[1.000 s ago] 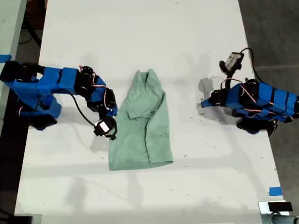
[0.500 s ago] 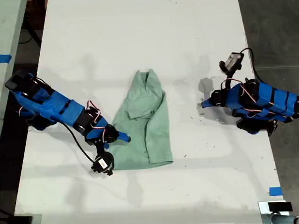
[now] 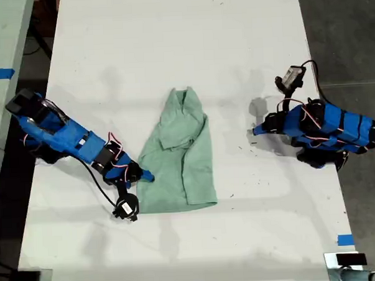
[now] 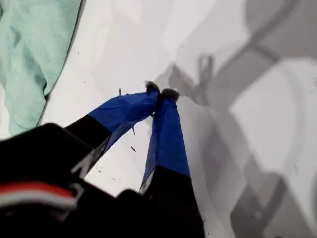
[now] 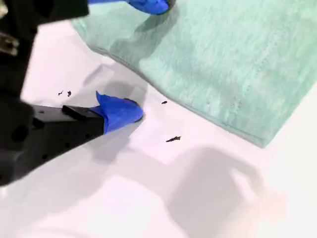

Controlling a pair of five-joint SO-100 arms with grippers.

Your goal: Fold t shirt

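Blue tape covers the tips of my second gripper (image 5: 148,54), whose jaws stand apart at the shirt's edge: one fingertip (image 5: 119,113) rests on the white table (image 5: 148,198) just beside the hem, the other over the cloth. The mint shirt (image 3: 179,156) lies partly folded mid-table, collar end away from the exterior view's bottom. Well apart, at the exterior view's right, my first gripper (image 4: 161,93) has its tips pressed together, holding nothing, on bare table.
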